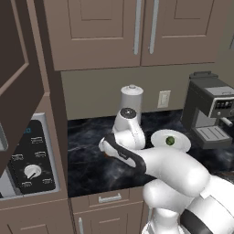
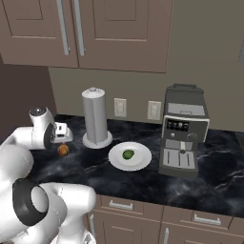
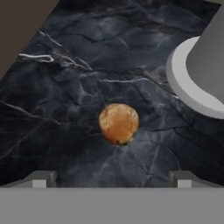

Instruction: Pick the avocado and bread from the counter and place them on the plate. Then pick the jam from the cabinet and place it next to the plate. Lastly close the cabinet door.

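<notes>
The bread (image 3: 118,123), a round orange-brown lump, lies on the black counter (image 3: 65,87) directly under my gripper (image 3: 112,178). The gripper is open, its two fingertips (image 3: 41,178) spread wide on either side with nothing between them. From the right base view, the gripper (image 2: 64,138) hovers just above the bread (image 2: 63,150), left of the paper-towel holder. The dark green avocado (image 2: 128,154) rests on the white plate (image 2: 141,162), also seen in the left base view as avocado (image 1: 170,140) on plate (image 1: 183,142). The cabinet door (image 1: 16,68) stands swung open at far left. The jam is out of view.
A grey paper-towel holder (image 2: 95,119) stands close to the right of the bread; its round base (image 3: 192,83) is near the gripper. A coffee machine (image 2: 183,138) sits right of the plate. Shut wall cupboards (image 2: 95,28) hang above. A microwave panel (image 1: 29,160) is at left.
</notes>
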Controlling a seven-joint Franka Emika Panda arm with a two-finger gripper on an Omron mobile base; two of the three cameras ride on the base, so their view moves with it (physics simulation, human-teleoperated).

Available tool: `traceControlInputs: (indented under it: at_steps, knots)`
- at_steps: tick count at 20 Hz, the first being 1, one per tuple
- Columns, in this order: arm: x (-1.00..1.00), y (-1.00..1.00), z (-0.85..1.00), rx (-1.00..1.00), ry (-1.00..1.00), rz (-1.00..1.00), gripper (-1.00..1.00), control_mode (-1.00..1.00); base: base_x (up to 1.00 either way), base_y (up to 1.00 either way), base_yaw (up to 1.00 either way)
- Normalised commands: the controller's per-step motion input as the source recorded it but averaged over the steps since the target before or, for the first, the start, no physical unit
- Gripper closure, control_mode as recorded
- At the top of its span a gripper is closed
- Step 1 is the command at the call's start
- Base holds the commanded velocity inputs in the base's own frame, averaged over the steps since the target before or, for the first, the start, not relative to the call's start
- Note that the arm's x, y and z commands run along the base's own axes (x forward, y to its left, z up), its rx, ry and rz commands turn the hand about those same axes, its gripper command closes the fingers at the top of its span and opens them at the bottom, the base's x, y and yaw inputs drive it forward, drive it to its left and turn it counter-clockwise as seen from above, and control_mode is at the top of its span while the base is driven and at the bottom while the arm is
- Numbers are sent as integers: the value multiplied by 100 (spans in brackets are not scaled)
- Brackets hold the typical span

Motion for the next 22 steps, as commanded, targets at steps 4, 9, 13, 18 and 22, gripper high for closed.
traceControlInputs:
  at_steps: [4, 9, 13, 18, 22]
  knots:
    - [29, 0, -36, 0, 0, 1, -100, -100, 0, 0, 0]
    - [22, 0, -31, 0, 2, 0, -100, -100, 0, 0, 0]
    - [16, 0, -24, 0, 4, 1, -100, -100, 0, 0, 0]
    - [23, 0, -19, 0, 2, 2, -100, -100, 0, 0, 0]
    - [23, 1, -20, 0, 2, 2, -100, -100, 0, 0, 0]
